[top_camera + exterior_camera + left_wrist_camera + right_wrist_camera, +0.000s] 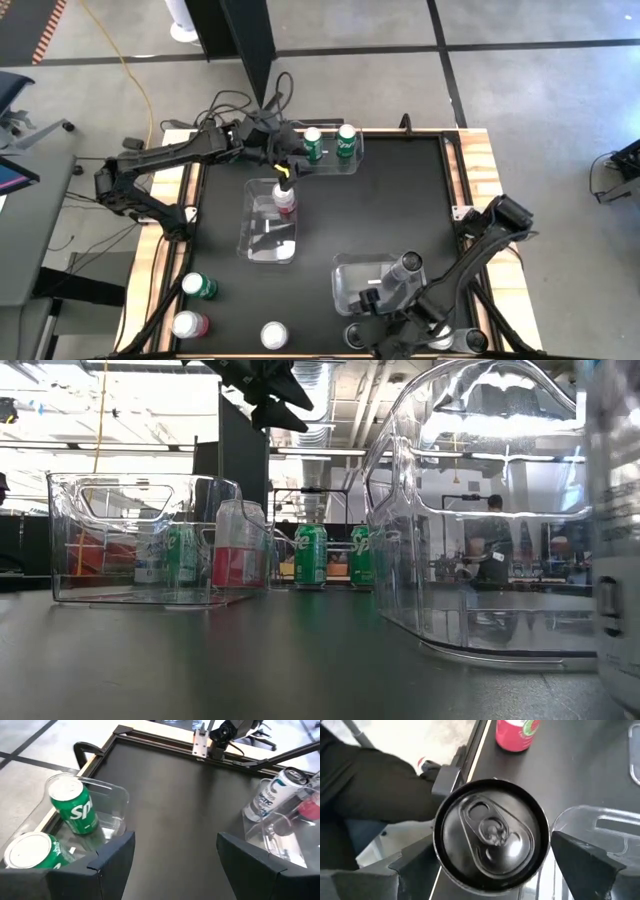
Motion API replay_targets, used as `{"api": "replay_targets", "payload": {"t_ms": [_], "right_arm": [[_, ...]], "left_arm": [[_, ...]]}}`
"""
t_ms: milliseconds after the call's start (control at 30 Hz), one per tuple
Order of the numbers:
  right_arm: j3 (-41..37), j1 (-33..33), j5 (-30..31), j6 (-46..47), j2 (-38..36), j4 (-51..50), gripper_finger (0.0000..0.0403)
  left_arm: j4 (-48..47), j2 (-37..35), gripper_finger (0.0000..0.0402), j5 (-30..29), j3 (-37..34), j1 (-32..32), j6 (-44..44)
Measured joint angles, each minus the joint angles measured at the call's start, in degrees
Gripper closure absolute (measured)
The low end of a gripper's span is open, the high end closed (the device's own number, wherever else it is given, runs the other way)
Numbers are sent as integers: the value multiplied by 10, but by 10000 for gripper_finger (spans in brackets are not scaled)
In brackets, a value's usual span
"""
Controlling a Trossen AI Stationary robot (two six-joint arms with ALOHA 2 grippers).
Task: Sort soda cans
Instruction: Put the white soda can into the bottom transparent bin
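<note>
The left arm is reaching in from the table's left edge toward the far side, its left gripper (283, 160) hanging above the surface with both fingers (107, 862) spread wide and nothing between them. The right arm is bending in from the right edge toward the near side, its right gripper (490, 855) pointing downward, fingers standing wide apart

The table (400, 200) has a black top and a light wood rim. It stands on a grey concrete floor (540, 90) crossed by dark seams. A yellow cable (130, 70) trails over the floor on the left, near a grey desk (30, 220). Beyond the table the room is a bright open workshop with ceiling pipes (330, 380), a dark pillar (243, 450) and a person (492, 555) far off
</note>
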Motion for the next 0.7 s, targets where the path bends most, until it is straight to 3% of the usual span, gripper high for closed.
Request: {"api": "replay_targets", "payload": {"t_ms": [367,700], "right_arm": [[1,-3,-13,-3,7,15,41],[0,-7,-41,-6,7,26,139]], "left_arm": [[0,0,125,-12,0,-4,0],[0,0,125,-23,0,-4,2]]}}
